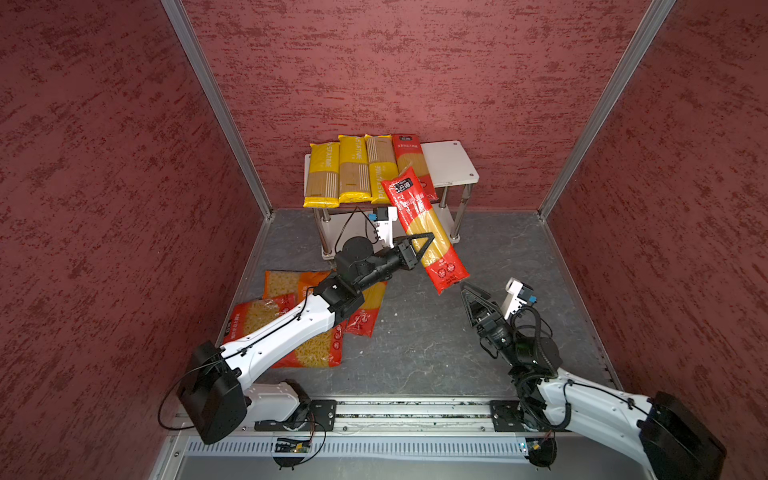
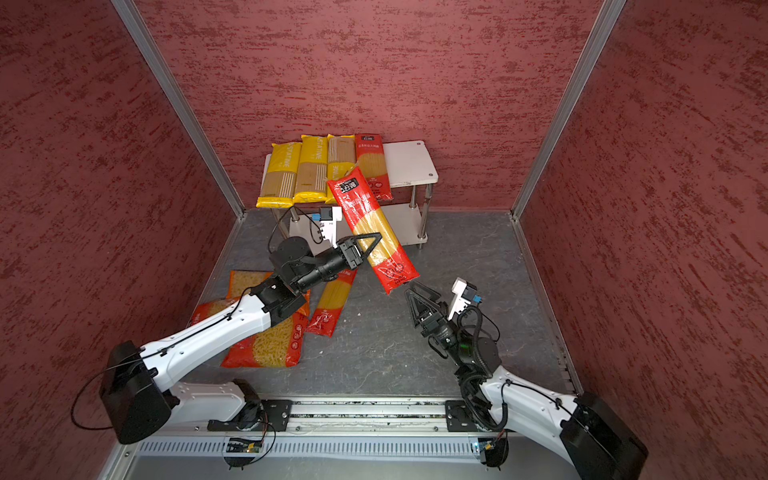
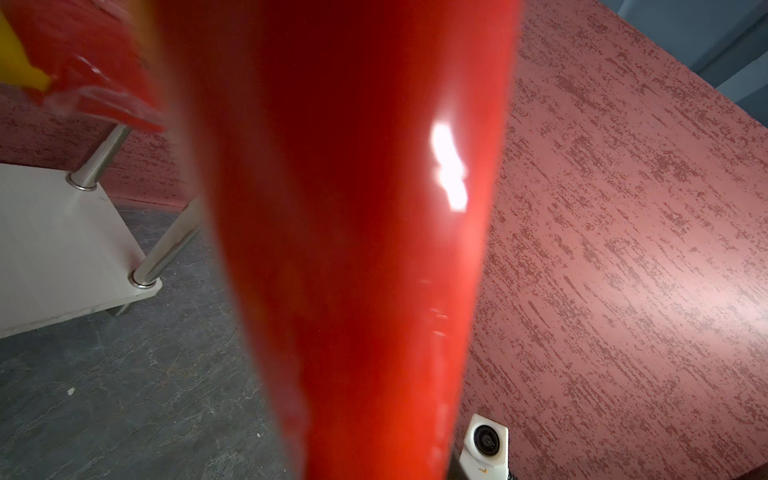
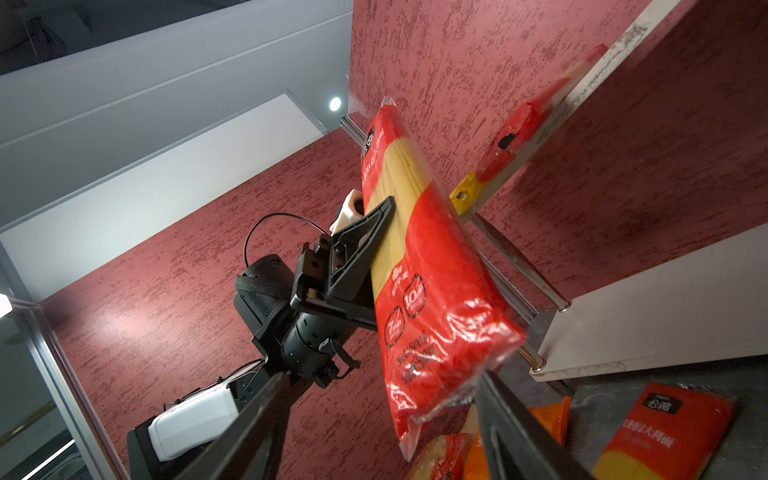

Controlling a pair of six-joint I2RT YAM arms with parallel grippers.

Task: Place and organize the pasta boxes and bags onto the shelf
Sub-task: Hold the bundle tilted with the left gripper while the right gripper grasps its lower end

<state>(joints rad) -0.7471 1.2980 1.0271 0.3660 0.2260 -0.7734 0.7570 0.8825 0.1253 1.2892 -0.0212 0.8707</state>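
Left jaws clamped across the middle of a red spaghetti bag (image 1: 415, 208), balancing it tilted in mid-air, upper end beyond them toward the shelf (image 1: 449, 162). Right jaws wide apart, empty, just below its lower end, probably to steady it.

The shelf (image 1: 451, 160) had white boards and chrome posts. On its upper board lay three yellow packs (image 1: 354, 170) with tan, finely striped windows, and beside them a red spaghetti bag (image 1: 411, 160). In front of the shelf, the slanted spaghetti bag (image 1: 424, 232) was red with a pale yellow middle and a black label. The short-pasta bags (image 1: 313, 353) were red-orange, the desk (image 1: 419, 345) dark grey and veined, the walls (image 1: 415, 75) maroon and streaked.
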